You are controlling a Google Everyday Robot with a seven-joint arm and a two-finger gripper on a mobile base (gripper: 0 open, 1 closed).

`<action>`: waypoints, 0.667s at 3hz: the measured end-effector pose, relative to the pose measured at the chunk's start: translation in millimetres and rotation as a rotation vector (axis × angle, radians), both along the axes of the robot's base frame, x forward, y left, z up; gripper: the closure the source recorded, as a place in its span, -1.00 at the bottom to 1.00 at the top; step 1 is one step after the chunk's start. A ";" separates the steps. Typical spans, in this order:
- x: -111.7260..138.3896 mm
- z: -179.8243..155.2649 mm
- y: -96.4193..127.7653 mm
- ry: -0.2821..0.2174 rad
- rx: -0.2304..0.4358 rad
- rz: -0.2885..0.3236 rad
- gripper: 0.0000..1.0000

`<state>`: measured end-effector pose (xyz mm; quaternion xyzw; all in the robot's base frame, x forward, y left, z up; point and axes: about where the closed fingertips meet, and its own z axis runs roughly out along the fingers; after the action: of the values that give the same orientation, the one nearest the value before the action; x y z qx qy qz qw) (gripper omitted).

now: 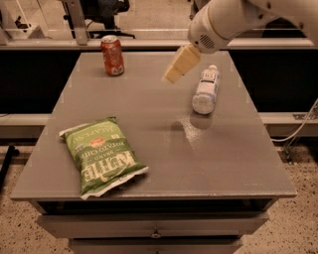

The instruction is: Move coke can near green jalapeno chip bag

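the grey table (149, 109) has a flat, matt top with a small pale shiny patch (191, 130) just in front of the bottle. under the top, the front shows a drawer (149, 225) with a small knob (156, 234) in the middle.

the coke can (112, 55) stands upright at the far left corner of the table, close to the back edge. the green jalapeno chip bag (103, 155) lies flat at the near left part, with one white end close to the front edge. can and bag are well apart, with bare table between them. a clear plastic bottle (206, 89) with a white label lies on its side at the far right part, its cap end away from the camera.

the gripper (171, 78) hangs in the air above the far middle of the table, between the can and the bottle, nearer to the bottle. it points down and to the left from the white arm (223, 22), which comes in from the upper right. it touches neither the table nor any object. whether it is open or closed i cannot tell.

behind the table a light ledge (44, 43) runs across the room, with a dark panel (30, 79) below it. beyond it the legs of a chair (107, 10) show on a pale floor. the floor (20, 223) beside the table is speckled. at the right a thin cable (300, 130) hangs down near the wall.
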<state>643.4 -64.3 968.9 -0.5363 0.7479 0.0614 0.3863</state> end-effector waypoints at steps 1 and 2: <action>57.6 -9.1 58.0 -0.051 0.161 0.003 -1.00; 88.8 -11.4 91.3 -0.077 0.251 0.003 -1.00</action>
<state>732.1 27.0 957.6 -0.4868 0.7181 0.1343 0.4789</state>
